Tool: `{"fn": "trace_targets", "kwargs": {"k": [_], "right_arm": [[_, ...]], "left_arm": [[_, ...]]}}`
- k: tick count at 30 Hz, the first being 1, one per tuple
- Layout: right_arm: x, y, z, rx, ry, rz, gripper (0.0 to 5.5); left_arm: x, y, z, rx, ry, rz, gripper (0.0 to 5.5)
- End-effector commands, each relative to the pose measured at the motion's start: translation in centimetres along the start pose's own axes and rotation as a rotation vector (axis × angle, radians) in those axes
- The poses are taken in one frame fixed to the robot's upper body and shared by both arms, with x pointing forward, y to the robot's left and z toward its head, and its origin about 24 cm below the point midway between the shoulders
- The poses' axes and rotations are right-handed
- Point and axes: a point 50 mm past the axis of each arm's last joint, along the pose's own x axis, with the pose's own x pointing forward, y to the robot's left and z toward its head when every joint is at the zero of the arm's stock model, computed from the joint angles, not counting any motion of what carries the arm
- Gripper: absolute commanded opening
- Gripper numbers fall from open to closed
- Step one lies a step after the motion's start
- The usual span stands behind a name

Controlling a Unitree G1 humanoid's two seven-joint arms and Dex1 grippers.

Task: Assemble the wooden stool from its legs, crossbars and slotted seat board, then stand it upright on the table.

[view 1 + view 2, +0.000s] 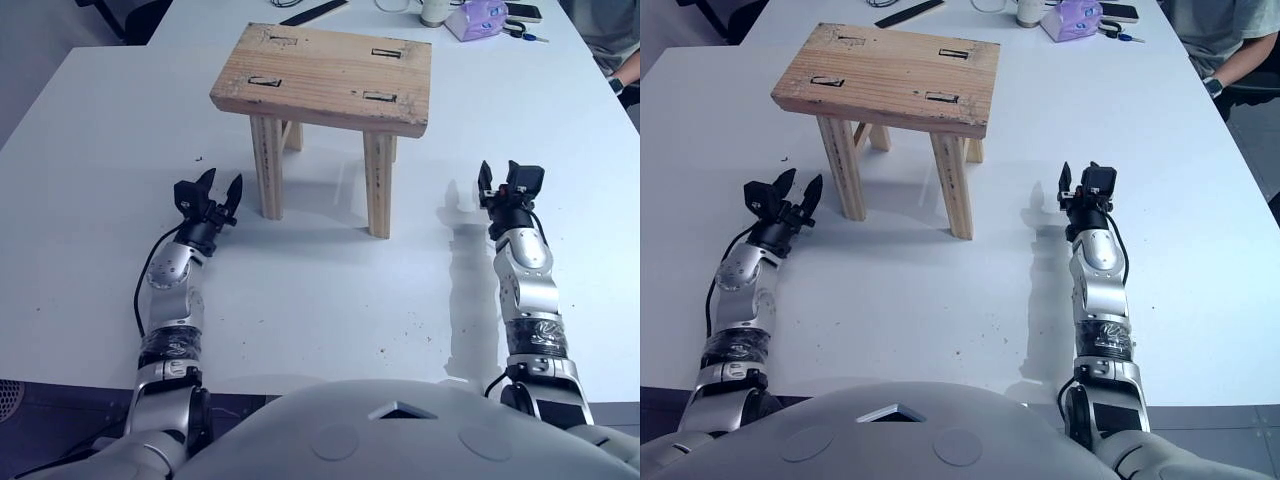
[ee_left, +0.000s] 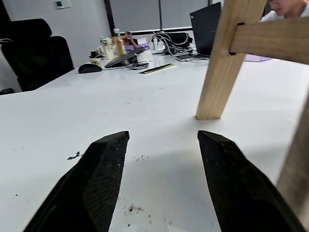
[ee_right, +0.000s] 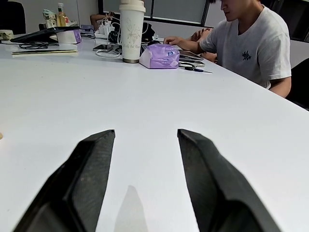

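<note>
— Where is the slotted, pale wooden stool [image 1: 325, 75] standing?
— You're seeing it upright on the white table, between your two claws. The black left claw [image 1: 224, 181] and right claw [image 1: 498, 170] are lying spread, empty.

Pale tan stool [image 1: 322, 72], white table [image 1: 100, 120], black left end effector [image 1: 222, 181], black right end effector [image 1: 498, 170].

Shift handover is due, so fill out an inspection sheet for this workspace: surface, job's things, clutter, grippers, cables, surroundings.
Surface: white table, dark specks scattered on it.
Job's things: wooden stool assembled, upright on its legs; no loose parts seen.
Clutter: purple tissue pack and tall cup at the far edge.
Grippers: left gripper and right gripper open, empty, flanking the stool.
Cables: black cable along the left forearm; cable bundle at the far end.
Surroundings: black office chair, laptop.
</note>
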Motion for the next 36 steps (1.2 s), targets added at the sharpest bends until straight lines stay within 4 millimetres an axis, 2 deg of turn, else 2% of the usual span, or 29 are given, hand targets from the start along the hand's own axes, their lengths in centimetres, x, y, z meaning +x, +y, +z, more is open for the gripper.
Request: {"fn": "trace_targets", "kwargs": {"k": [1,7,16,31,36], "right_arm": [[0.9,0.4,0.3,-0.018,-0.014,0.001,2.40],[1.5,0.6,0.0,-0.040,0.003,-0.019,2.40],[1.7,1.3,-0.7,-0.062,0.029,-0.010,2.40],[1.8,0.8,-0.7,-0.073,0.032,-0.011,2.40],[2.3,0.1,0.2,-0.099,0.004,-0.028,2.40]], "left_arm": [[0.5,-0.8,-0.8,0.006,0.025,0.037,2.65],[2.4,-2.4,-0.7,-0.007,0.013,0.062,2.65],[3.2,-4.9,-0.8,-0.041,-0.017,0.009,2.65],[3.1,-4.9,-1.0,-0.042,-0.013,0.027,2.65],[3.1,-4.4,-0.6,-0.049,-0.027,0.056,2.65]]}}
